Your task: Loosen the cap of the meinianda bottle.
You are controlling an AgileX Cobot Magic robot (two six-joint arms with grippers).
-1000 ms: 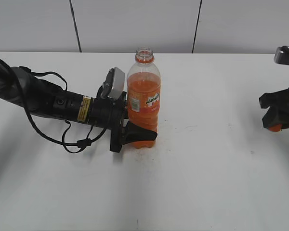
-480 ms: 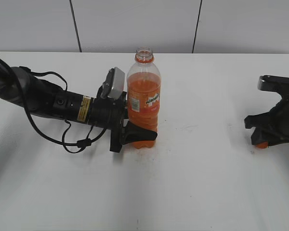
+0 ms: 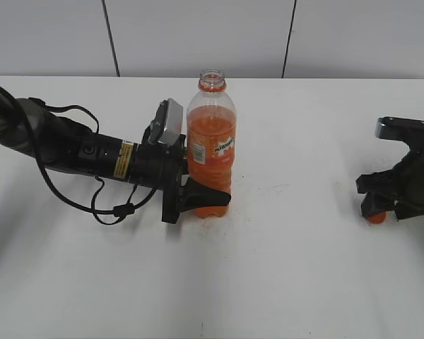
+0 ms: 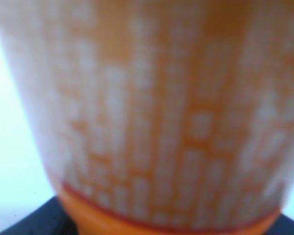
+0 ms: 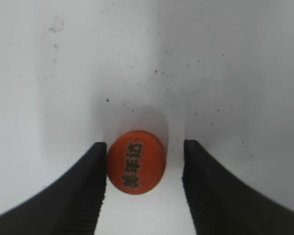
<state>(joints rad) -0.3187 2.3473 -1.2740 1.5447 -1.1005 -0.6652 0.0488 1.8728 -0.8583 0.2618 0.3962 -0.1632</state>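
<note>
I see the cap (image 5: 136,161), a small round orange disc with dark characters on top, lying on the white table (image 3: 290,268) between the right gripper (image 5: 144,188) fingers, which stand apart, a gap on one side. Well left of it, the left gripper (image 3: 198,198) clasps the uncapped meinianda bottle (image 3: 211,141) low; its wrist view shows only blurred label

The cap (image 5: 136,162) carries dark Chinese characters – 美年达; the meinianda bottle (image 3: 211,145) label reads Mirinda.
</note>
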